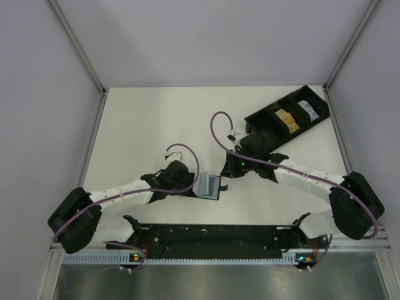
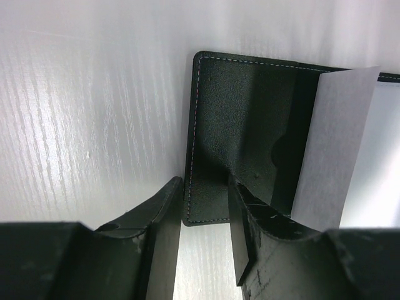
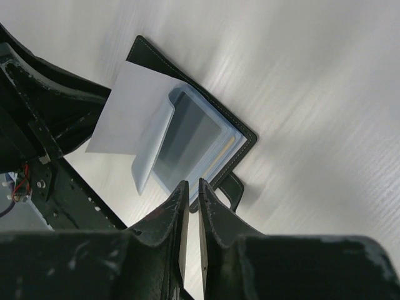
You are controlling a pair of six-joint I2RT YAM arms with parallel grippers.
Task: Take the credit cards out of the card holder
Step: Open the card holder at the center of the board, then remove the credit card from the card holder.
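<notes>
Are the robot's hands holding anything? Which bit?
Left gripper is open astride the card holder's near corner, one finger on its black cover. Right gripper is almost shut beside the little tab; whether it pinches a card cannot be told.

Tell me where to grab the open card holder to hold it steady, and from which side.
Probably the outer edge of the card holder's bare black cover: it is clear of the blue-grey sleeves, so the fingers can close across it. Come from that edge's side, where the left gripper sits; the covers seem to lie flat, offering little else.
</notes>
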